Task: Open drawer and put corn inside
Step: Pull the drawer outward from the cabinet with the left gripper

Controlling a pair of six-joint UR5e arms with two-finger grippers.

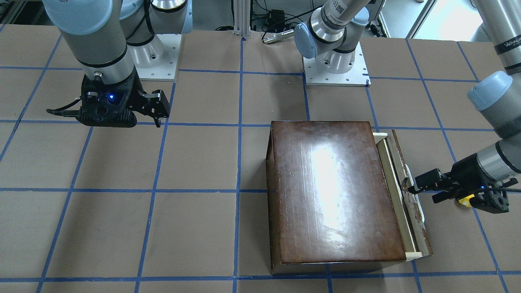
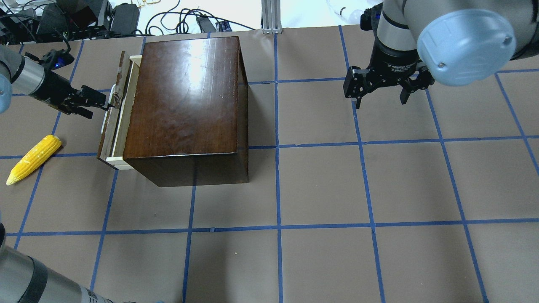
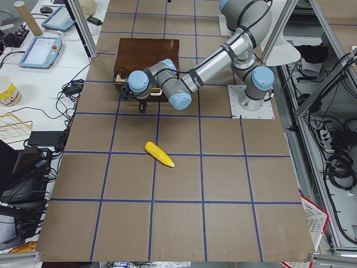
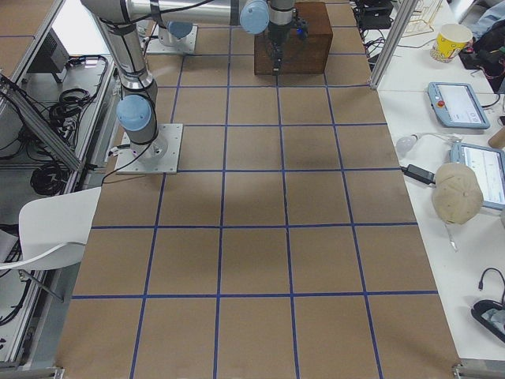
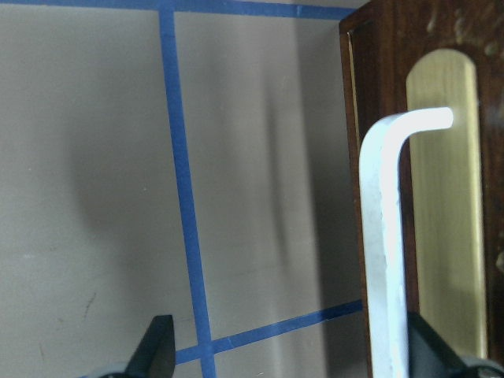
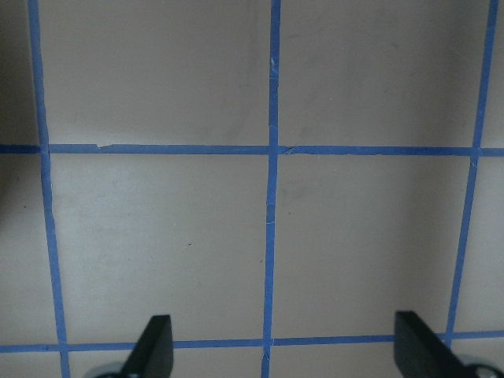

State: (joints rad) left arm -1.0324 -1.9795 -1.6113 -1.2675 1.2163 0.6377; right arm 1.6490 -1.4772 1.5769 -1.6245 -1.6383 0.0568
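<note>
The dark-brown wooden box [image 2: 185, 101] stands on the table on my left side. Its drawer [image 2: 113, 126] is pulled out a little, and a strip of pale wood shows behind the chipped front panel [image 1: 411, 203]. My left gripper [image 2: 96, 102] is open at the drawer's white handle [image 5: 386, 236]. The handle lies between the fingers, close to one fingertip [image 5: 421, 335]. The yellow corn [image 2: 33, 159] lies on the table near that gripper, apart from the box, and also shows in the exterior left view [image 3: 159, 154]. My right gripper [image 2: 381, 99] is open and empty above bare table.
The table is brown paper with a grid of blue tape [image 2: 278, 185]. The two arm bases [image 1: 336, 69] stand at the robot's edge. Cables and boxes [image 2: 105, 17] lie beyond the far edge behind the box.
</note>
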